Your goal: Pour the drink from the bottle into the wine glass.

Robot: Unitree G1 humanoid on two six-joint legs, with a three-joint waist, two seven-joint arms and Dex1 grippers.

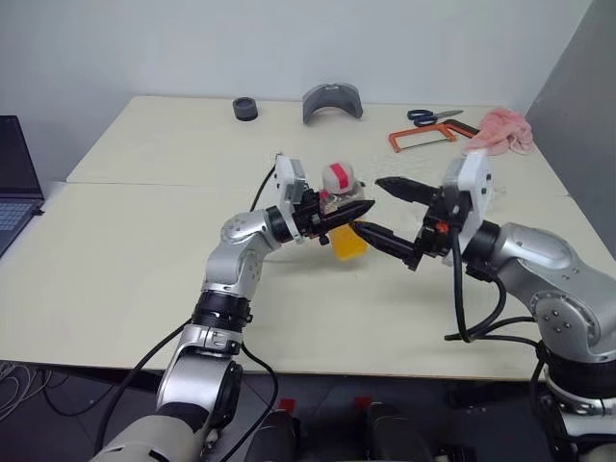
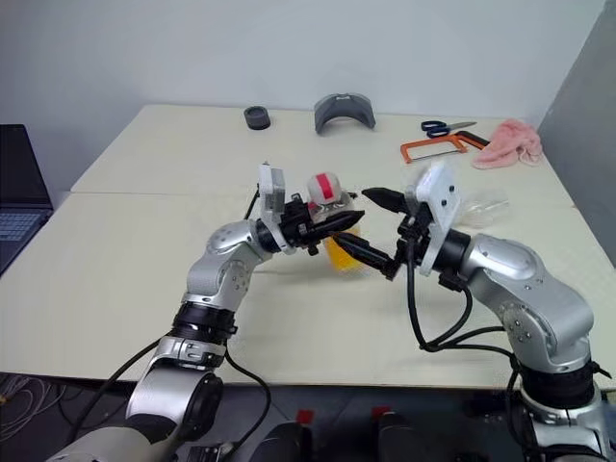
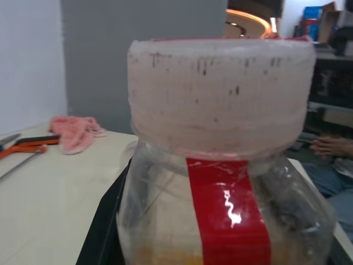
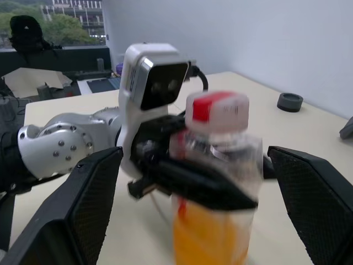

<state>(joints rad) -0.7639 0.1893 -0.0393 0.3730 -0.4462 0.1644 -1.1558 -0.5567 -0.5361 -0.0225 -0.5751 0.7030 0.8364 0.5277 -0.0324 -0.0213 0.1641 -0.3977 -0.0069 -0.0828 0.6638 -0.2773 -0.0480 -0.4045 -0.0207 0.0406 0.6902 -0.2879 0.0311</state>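
Black fingers of my left gripper are clamped on the shoulder of the bottle, which hangs upright above the table with the cap still on and the drink settled in the lower half. My right gripper faces it with its fingers spread wide, one on each side of the bottle and touching neither. The step in hand, as I judge it, is a handover or a cap removal, so the right fingers must be centred before they close. I would hold the left arm steady and bring the right fingers onto the cap or the body squarely, not at an angle, because the clear plastic is thin and may buckle or twist. The left grip should not loosen until the right one is firm. The bottle should stay upright, since any tilt with a loosened cap would spill. I take the faint clear shape behind my right wrist to be the wine glass, though I cannot be sure, so I would keep that elbow from swinging back. Scissors, a hacksaw and a pink cloth lie close together at the far edge.
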